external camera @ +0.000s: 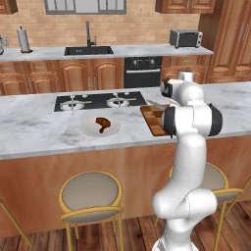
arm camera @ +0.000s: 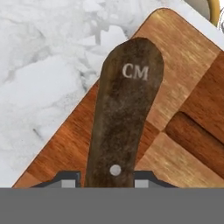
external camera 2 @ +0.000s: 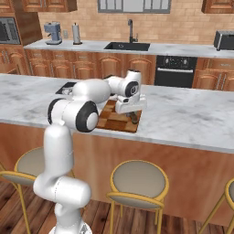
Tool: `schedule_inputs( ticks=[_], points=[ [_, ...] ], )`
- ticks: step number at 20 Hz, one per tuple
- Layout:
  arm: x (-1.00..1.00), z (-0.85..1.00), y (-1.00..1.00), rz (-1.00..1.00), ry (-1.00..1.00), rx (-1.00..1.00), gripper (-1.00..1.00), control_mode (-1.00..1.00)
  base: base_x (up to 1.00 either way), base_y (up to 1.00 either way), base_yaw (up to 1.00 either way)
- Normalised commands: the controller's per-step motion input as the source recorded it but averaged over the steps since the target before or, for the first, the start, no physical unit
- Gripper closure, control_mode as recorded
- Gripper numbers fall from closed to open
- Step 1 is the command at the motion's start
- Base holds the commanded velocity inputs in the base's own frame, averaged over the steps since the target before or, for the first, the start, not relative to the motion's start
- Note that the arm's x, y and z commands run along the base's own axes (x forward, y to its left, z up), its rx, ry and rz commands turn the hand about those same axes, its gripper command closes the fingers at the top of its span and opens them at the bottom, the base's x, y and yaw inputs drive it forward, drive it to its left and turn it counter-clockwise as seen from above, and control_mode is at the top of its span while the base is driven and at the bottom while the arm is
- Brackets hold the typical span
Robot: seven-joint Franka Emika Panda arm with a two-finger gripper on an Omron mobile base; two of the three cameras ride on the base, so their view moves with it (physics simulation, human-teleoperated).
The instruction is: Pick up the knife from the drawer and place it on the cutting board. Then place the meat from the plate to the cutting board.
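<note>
A white marble worktop in a brick-walled kitchen. The fingers pinch the knife by its dark handle, just over the cutting board.

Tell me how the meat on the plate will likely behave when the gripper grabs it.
The meat is a small curved drumstick shape, so it may pivot or slip between flat fingers. It looks solid, probably stiff rather than floppy. It lies on a smooth white plate, so a nudge would likely slide it rather than roll it.
</note>
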Motion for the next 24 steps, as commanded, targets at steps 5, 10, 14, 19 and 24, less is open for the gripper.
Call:
schedule_inputs(
  ticks=[5, 10, 14, 19, 24],
  points=[
    [-0.74, -0.30, 0.00, -0.05, 0.12, 0.02, 1.00, -1.00, 0.00, 0.00, 0.00],
    [-0.27, -0.48, 0.15, -0.07, 0.21, 0.00, -1.00, -1.00, 0.00, 0.00, 0.00],
    [0.00, -0.05, 0.36, -0.08, 0.01, 0.00, -1.00, -1.00, 0.00, 0.00, 0.00],
    [0.00, 0.18, 0.04, -0.07, 0.00, 0.00, -1.00, -1.00, 0.00, 0.00, 0.00],
    [-0.02, 0.34, 0.00, -0.03, 0.00, 0.00, -1.00, -1.00, 0.00, 0.00, 0.00]
  ],
)
